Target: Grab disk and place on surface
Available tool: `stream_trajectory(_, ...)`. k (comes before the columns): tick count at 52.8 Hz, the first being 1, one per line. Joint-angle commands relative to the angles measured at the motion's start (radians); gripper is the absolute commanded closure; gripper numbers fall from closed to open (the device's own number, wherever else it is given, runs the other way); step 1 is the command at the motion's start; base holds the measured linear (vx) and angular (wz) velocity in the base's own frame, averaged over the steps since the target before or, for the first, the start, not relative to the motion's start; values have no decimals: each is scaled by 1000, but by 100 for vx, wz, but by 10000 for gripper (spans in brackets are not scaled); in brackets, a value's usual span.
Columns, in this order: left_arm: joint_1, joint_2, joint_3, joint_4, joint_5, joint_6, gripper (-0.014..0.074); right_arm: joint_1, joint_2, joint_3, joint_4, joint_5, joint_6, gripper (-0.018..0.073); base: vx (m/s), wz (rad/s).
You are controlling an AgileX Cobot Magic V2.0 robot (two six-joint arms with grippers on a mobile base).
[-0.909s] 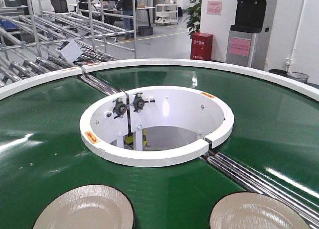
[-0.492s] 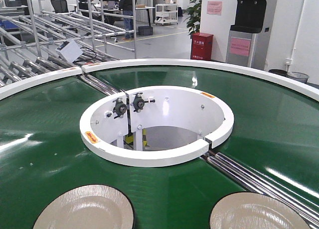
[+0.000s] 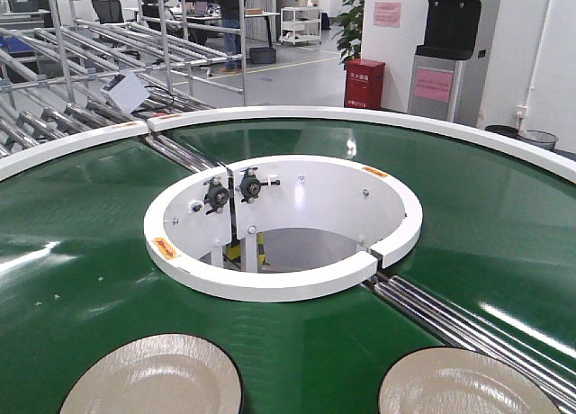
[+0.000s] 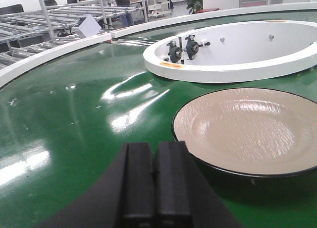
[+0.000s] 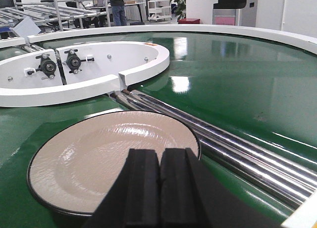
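Nothing has moved. Both the left gripper [image 4: 155, 188] and the right gripper [image 5: 159, 188] are closed and empty. One disk [image 5: 109, 158] lies on the green belt [image 5: 237, 89], at 12 o'clock from the right gripper. Open first, then pinch its near rim.

Front cam sits up high and fairly far back, looking forward and down over the belt [image 3: 72, 279], with the ring [image 3: 270, 283] mid-frame. Left wrist cam rides low, right behind the left end effector [image 4: 154, 183], which fills the bottom edge. It looks forward along the belt, and the left plate [image 4: 247, 129] is close, ahead and to its right. Right wrist cam is the same deal behind the right end effector [image 5: 159, 188], with the right plate [image 5: 99, 153] just ahead of it and the rollers [image 5: 237, 148] off to its right. All three catch the ring and its bearings [image 3: 232, 191]. The front cam clips both plates at its bottom edge.
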Motion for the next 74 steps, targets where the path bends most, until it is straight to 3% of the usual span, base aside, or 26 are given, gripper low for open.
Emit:
stream_trajectory(1,-8,-17,12,-11,-89,-8,596,-7,-8,19,-9,-85,0,568,0,0)
stream_trajectory(10,-8,-17,12,-11,-89,-8,596,-7,-8,19,-9,-104,0,568,0,0)
stream_trajectory(18,-8,-17,11,-11,-109,-9,596,-7,-8,19,-9,-206,0,568,0,0)
stream_trajectory(23,-8,-17,4,-13,-211,-16,596,-7,-8,19,-10,-342,-2,568,0,0)
stream_trajectory(29,-8,-17,-54,-55,-339,-84,596,-7,-8,-22,-10,-506,-2,568,0,0)
stream_trajectory(33,-8,-15,-163,-62,-327,-84,596,-7,-3,-116,-9,-470,-2,568,0,0)
stream_trajectory(38,-8,35,-366,-55,-266,-7,596,-7,60,-340,-9,-338,-10,568,0,0)
stream_trajectory(44,-8,207,-585,-56,-221,110,596,-7,243,-590,-13,-181,-54,568,0,0)
stream_trajectory(51,-8,442,-757,-56,-200,117,596,-7,460,-772,-13,-100,-61,568,0,0)
stream_trajectory(61,-8,696,-824,-64,-179,79,596,-7,703,-858,-5,-109,-56,568,0,0)
stream_trajectory(74,-8,871,-824,-64,-178,70,582,0,891,-856,-5,-112,-49,556,0,0)
